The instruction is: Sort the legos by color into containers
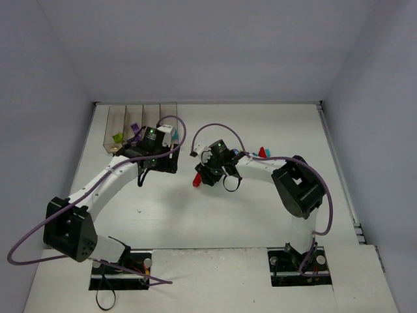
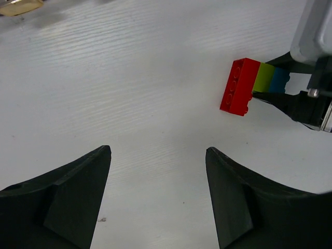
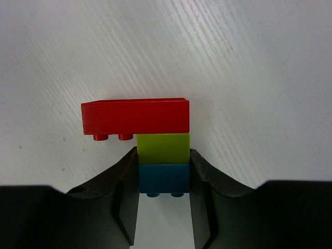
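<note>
Where the right end effector (image 3: 163, 155) comes into its own wrist view, its two fingers press against the sides of a stack (image 2: 251, 84) of three legos. The teal brick (image 3: 163, 178) sits deepest between the fingers, the green brick (image 3: 163, 148) is at their tips, and the red brick (image 3: 136, 118) lies just beyond them, jutting out to the left. Whether the stack rests on the bench (image 3: 249, 62) or hangs just above it cannot be told.

From overhead only the red end (image 1: 196, 180) shows past this end effector; the other two colours are hidden under it.

The left end effector (image 2: 158, 150) stands wide open with nothing between its fingers, only bare bench. The stack lies ahead of it and to its right, well apart. Overhead, its fingers are hidden beneath the wrist.

The bins (image 1: 117, 120) stand just beyond the left end effector, partly covered by the arm. A lime lego (image 1: 118, 138) and a purple lego (image 1: 135, 127) show inside; which compartments hold them is hard to make out. Behind the right end effector, a small red and blue piece (image 1: 262, 152) peeks out past the arm. A tan scrap (image 2: 18, 5) is cut off at the corner of the left wrist view, too little to identify.
</note>
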Tool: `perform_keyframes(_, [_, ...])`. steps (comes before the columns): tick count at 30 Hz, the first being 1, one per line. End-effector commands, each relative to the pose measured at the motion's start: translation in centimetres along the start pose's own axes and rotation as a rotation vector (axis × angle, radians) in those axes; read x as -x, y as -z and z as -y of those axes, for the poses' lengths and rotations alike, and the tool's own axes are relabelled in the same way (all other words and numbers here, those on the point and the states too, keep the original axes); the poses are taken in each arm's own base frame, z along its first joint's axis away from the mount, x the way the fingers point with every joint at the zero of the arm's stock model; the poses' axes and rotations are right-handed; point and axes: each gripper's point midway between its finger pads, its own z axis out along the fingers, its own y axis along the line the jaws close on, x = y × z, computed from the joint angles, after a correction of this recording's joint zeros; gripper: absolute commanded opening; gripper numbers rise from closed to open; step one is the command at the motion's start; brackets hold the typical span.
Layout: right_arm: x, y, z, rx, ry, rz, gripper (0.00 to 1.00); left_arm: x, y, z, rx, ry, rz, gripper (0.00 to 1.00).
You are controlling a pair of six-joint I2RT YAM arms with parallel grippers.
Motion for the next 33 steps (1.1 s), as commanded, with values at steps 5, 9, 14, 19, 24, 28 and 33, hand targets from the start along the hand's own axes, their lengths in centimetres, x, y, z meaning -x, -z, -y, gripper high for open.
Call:
perform_keyframes(5, [5.2,3.1,-0.5,-0.018,0.082,0.169,0.05,2.3,0.4,1.8,-0.091,-0.057,0.118,0.68])
perform_keyframes(9, [7.2,5.4,-1.2,-0.004,0.1,0.238,0.0,2.9,0.5,3.8,-0.173,-0.095,0.164,0.68])
perform_keyframes(14, [9.2,7.8,-2.1,0.012,0.1,0.307,0.0,4.0,1.0,6.6,-0.277,-0.15,0.209,0.68])
perform_keyframes(19, [9.9,8.7,-2.3,0.012,0.076,0.331,0.0,4.7,1.7,7.6,-0.312,-0.165,0.253,0.68])
perform_keyframes(24, [10.5,9.1,-2.8,0.034,0.049,0.347,0.0,4.9,1.8,8.2,-0.313,-0.19,0.281,0.68])
perform_keyframes(28, [10.8,9.4,-2.8,0.037,0.024,0.353,0.0,4.8,1.4,8.5,-0.315,-0.205,0.284,0.68])
perform_keyframes(33, [11.4,9.9,-3.1,0.06,-0.005,0.368,0.0,4.0,0.3,8.7,-0.301,-0.236,0.262,0.67])
